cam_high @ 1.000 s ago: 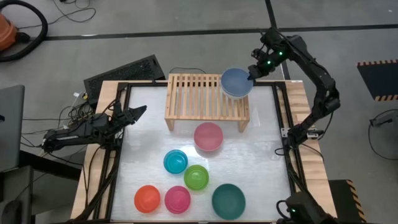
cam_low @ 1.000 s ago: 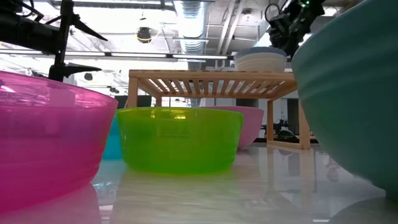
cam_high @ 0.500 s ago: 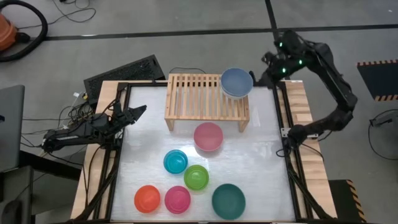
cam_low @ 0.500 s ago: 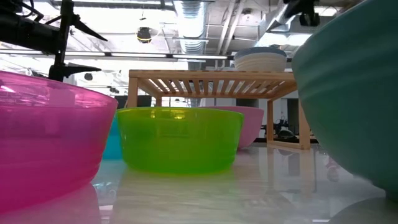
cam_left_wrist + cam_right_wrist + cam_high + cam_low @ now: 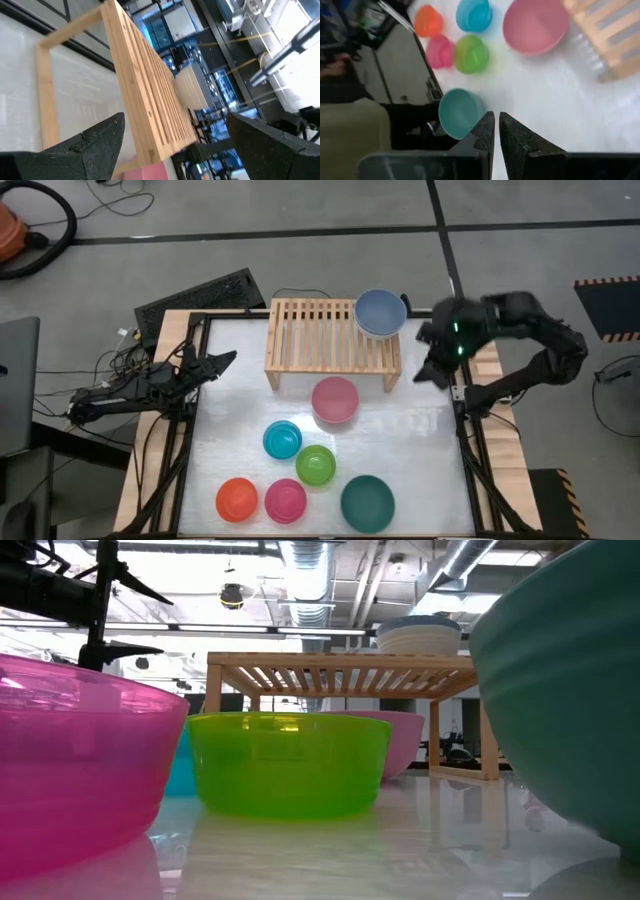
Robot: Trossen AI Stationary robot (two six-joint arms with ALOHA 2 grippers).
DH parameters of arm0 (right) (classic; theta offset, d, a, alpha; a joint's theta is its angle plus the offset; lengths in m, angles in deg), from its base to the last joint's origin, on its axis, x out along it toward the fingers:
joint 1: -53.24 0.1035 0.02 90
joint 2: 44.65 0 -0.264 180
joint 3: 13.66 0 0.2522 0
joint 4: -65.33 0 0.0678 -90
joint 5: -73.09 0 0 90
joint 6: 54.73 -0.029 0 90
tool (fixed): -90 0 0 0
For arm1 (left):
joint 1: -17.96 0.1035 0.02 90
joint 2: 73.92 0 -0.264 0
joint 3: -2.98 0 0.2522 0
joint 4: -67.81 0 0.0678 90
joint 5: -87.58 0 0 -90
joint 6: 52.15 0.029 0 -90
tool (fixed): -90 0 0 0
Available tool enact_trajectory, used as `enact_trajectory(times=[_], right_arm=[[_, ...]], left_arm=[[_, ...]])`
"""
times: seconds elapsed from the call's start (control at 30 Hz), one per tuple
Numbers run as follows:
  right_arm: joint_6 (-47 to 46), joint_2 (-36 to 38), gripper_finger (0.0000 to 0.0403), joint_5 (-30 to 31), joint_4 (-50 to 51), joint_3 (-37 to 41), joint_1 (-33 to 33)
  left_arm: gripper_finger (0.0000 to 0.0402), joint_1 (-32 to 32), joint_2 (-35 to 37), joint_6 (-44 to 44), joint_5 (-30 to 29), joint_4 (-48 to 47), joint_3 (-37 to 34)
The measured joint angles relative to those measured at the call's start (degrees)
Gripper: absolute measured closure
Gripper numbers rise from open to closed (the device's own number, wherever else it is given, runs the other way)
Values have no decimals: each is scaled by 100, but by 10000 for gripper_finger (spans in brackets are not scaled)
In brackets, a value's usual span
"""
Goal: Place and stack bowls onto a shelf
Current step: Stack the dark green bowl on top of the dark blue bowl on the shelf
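- High view: the right gripper (image 5: 432, 372) hangs at the 3 o'clock edge of the desk (image 5: 420, 460), its jaws carrying nothing and nearly pressed together, a slit between them in the right wrist view.
- The large pale pink plastic bowl (image 5: 335, 400) lies toward 9 o'clock from those jaws, just in front of the low light-wood slatted shelf (image 5: 320, 335); the right arm is clearly nearer it than the left, but the large dark teal bowl is probably the next pick.
- On the shelf's 3 o'clock end, a slate blue bowl (image 5: 381, 311) is nested in a white bowl (image 5: 418, 638); the rest of the slats are bare.
- Five more round bowls sit on the desk toward 6 o'clock: cyan (image 5: 282, 439), lime green (image 5: 315, 465), red-orange (image 5: 237, 499), magenta (image 5: 285, 500) and larger dark teal (image 5: 367, 503), each with nothing in it.
- The left gripper (image 5: 210, 364) waits at the 9 o'clock edge, jaws spread wide and holding nothing.
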Motion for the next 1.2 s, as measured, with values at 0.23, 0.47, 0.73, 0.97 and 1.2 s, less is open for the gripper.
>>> enact_trajectory(times=[0.23,0.47,0.73,0.97,1.2], right_arm=[[-1958,-373,323,888,-80,335,2319],[-3012,-1169,225,1034,-825,558,3370],[-3089,-2085,138,1037,-817,558,3456],[-2315,-2806,135,1061,-863,558,3190],[-1370,-3481,135,881,-1247,559,2917]], left_arm=[[69,1,0,5,348,-4,0],[69,0,0,132,357,-34,0],[69,0,0,139,530,-181,0],[69,0,0,139,542,-271,0],[69,2,0,107,851,-521,0]])
